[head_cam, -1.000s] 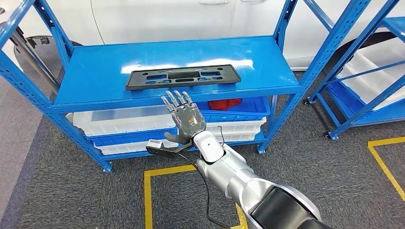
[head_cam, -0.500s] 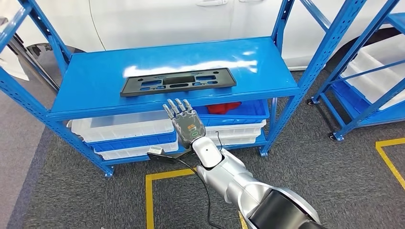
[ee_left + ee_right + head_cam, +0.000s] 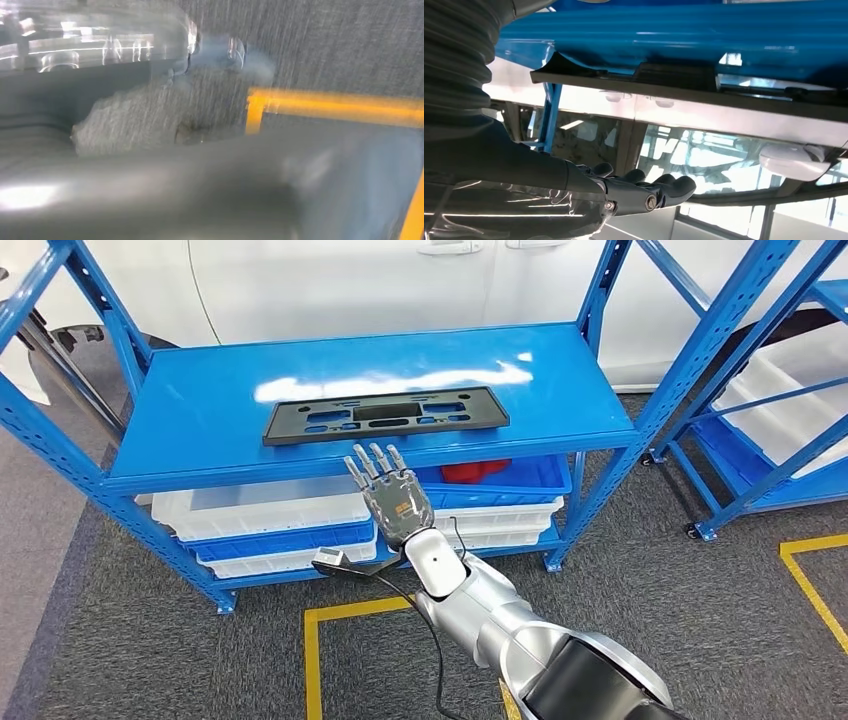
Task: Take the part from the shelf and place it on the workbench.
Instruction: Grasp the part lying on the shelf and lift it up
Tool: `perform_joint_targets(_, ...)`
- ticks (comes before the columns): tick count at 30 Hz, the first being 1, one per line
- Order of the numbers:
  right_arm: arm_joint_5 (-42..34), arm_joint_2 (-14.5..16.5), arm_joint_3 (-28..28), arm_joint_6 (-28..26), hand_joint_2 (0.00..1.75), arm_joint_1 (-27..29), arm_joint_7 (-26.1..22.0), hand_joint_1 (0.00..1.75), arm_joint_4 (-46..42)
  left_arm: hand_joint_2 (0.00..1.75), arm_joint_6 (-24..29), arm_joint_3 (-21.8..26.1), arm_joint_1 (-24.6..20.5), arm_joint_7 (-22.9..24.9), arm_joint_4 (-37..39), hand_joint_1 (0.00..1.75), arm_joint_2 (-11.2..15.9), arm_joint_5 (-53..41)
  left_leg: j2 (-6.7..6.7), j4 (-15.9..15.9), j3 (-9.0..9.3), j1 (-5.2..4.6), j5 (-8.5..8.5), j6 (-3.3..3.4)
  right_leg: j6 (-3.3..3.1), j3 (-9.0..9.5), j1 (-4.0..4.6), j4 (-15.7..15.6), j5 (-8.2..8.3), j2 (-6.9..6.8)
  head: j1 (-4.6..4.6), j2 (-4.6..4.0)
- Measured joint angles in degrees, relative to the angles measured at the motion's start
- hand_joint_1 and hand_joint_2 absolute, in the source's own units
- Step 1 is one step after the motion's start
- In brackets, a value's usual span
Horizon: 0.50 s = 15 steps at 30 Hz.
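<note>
The part, a long black plastic plate with cut-outs, lies flat on the top board of the blue shelf, near its front edge. My right hand is raised in front of that edge, palm away from me, fingers spread and straight, holding nothing. Its fingertips overlap the board's front lip, short of the part. From the right wrist the hand is empty, with the part edge-on past it on the blue board. My left hand is a grey blur above the floor.
White and blue bins fill the lower shelf, one blue bin holding something red. A white car stands behind. A second blue rack is at right. Yellow tape marks the grey carpet. A cable hangs off my right arm.
The whole picture sways slightly, so the camera moved. My right hand stays open at the shelf's front edge, and the part lies where it was.
</note>
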Motion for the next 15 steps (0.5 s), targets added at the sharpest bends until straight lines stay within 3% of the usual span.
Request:
perform_joint_targets(2, -0.1, -0.4, 0.0, -1.1, 1.75, 0.2, 0.6, 0.0, -0.4, 0.0, 0.0, 0.0, 0.0, 0.0, 0.0, 0.0, 0.0, 0.0, 0.01, 0.0, 0.04, -0.03, -0.09, 0.17, 0.29, -3.83, -0.16, 7.1, -2.39, -0.04, 0.0, 0.0)
perform_joint_targets(3, -0.1, -0.6, -0.1, -1.4, 1.75, 0.3, 0.7, 0.0, -0.9, 0.0, 0.1, 0.0, 0.1, 0.0, 0.0, 0.0, 0.0, 0.0, 0.0, 0.1, 0.1, -0.03, -0.16, 0.18, 0.34, -4.74, -0.21, 8.4, -2.11, -0.06, 0.0, 0.0)
perform_joint_targets(4, -0.1, -0.9, -0.2, -1.5, 1.75, 0.4, 0.7, 0.0, -1.6, 0.0, 0.1, 0.0, 0.1, 0.0, 0.0, 0.0, 0.0, 0.0, -0.03, 0.1, 0.18, -0.03, -0.23, 0.15, 0.3, -4.7, -0.25, 7.6, -0.87, -0.07, 0.0, 0.01)
perform_joint_targets(6, -0.1, -1.3, -0.8, -1.6, 1.75, 0.3, 0.5, 0.0, -3.5, 0.0, 0.2, 0.0, 0.2, 0.0, 0.0, 0.0, -0.1, 0.0, -0.08, 0.2, 0.44, -0.02, -0.46, -0.1, -0.08, -1.88, -0.29, 0.6, 3.58, -0.09, 0.0, 0.01)
perform_joint_targets(8, -0.1, -1.5, -1.5, -1.8, 1.75, 0.0, 0.3, 0.0, -5.1, 0.0, 0.2, 0.0, 0.1, 0.1, 0.0, 0.0, -0.1, 0.0, -0.11, 0.2, 0.5, -0.23, -0.7, -0.58, -0.5, 0.99, -0.06, -6.0, 6.06, -0.09, -0.01, 0.0)
perform_joint_targets(12, -0.1, -1.8, -2.7, -2.0, 1.75, -0.2, 0.2, 0.0, -6.9, 0.0, 0.8, -0.1, 0.0, 0.3, 0.0, 0.0, -0.1, -0.1, -0.05, 0.1, 0.69, -0.22, -1.0, -1.91, -1.51, 1.97, 0.13, -8.0, 6.07, 0.08, 0.0, 0.01)
perform_joint_targets(13, -0.1, -1.8, -2.9, -2.0, 1.75, -0.3, 0.1, 0.0, -7.2, 0.0, 1.0, -0.1, 0.0, 0.4, 0.0, 0.0, -0.1, -0.1, -0.01, 0.9, 0.38, -0.16, -1.58, -2.18, -1.88, 2.21, 0.05, -8.3, 6.08, 0.06, -0.01, 0.0)
perform_joint_targets(15, -0.1, -1.9, -3.2, -2.1, 1.75, -0.4, 0.0, 0.0, -7.8, 0.0, 1.2, -0.1, 0.0, 0.5, 0.0, 0.0, 0.0, -0.1, 0.06, 5.9, -1.94, -0.07, -4.18, -2.5, -2.46, 2.69, -0.04, -8.6, 6.0, -0.02, -0.01, 0.0)
